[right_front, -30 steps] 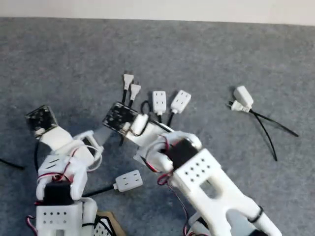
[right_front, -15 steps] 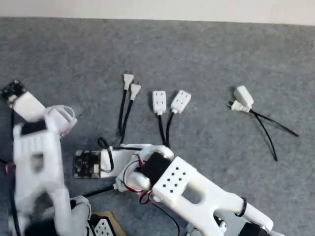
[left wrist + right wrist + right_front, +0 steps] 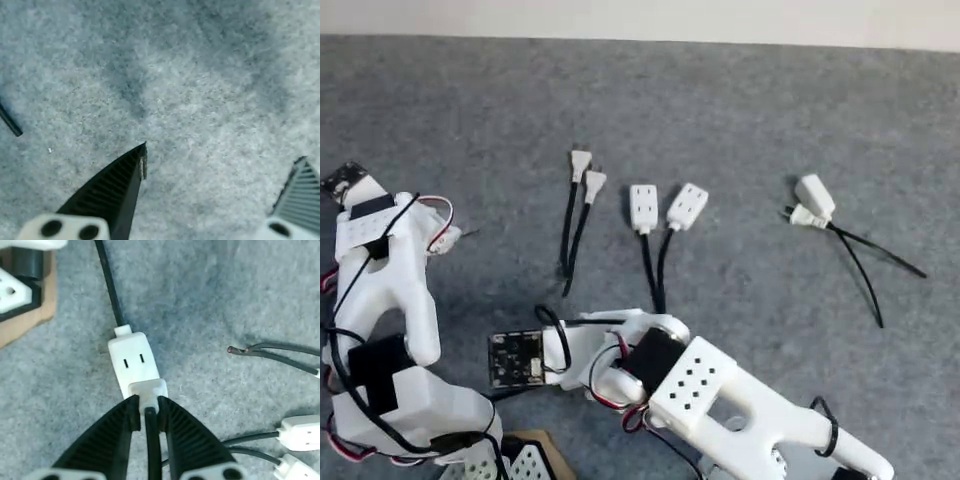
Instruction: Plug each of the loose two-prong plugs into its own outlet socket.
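Right gripper clamped on small white plug, butted against outlet socket, near left on grey surface. Light, hard plastic, probably slick, tugged by springy cord; best pinched across flat sides of body. Left gripper spread wide above bare surface at left. Prongs hidden; seating depth unreadable. Pair masked from above by right arm.

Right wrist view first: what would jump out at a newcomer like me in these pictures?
The right gripper, black and ribbed, is clamped on a small white two-prong plug pressed against the end of a white rectangular outlet block on the grey carpet. The left gripper hangs open above bare carpet. In the high view, two more white outlet blocks and two loose white plugs on black cords lie side by side.
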Motion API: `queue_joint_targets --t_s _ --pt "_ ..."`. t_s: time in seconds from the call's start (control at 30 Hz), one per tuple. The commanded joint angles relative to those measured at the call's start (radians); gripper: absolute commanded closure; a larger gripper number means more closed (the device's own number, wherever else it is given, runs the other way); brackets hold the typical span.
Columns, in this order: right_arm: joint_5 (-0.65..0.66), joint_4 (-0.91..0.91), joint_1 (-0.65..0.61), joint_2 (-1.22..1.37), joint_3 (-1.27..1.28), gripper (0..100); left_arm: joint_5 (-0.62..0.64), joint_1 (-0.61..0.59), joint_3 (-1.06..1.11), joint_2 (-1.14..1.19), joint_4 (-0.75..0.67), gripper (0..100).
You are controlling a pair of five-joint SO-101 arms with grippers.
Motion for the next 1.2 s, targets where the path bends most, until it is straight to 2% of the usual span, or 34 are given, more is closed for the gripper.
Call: queue_joint_targets --t_s 0.0,0.57,0.83,1.0,1.17 --pt "0.012 -0.018 -0.008 -0.015 0.008 99.5 0.009 -0.010 -0.038 -0.005 0.005 57" --pt "0.008 -0.127 0.016 0.197 0.021 99.5 0.008 -0.007 -0.035 -0.002 0.005 57" --pt "0.005 -0.254 0.102 0.219 0.173 99.5 0.008 -0.005 -0.035 -0.004 0.005 57" --pt "0.005 -0.257 0.183 0.217 0.200 99.5 0.008 0.016 -0.035 -0.004 0.005 57" --pt "-0.012 -0.257 0.199 0.217 0.186 99.5 0.008 0.022 -0.035 -0.005 0.005 57"
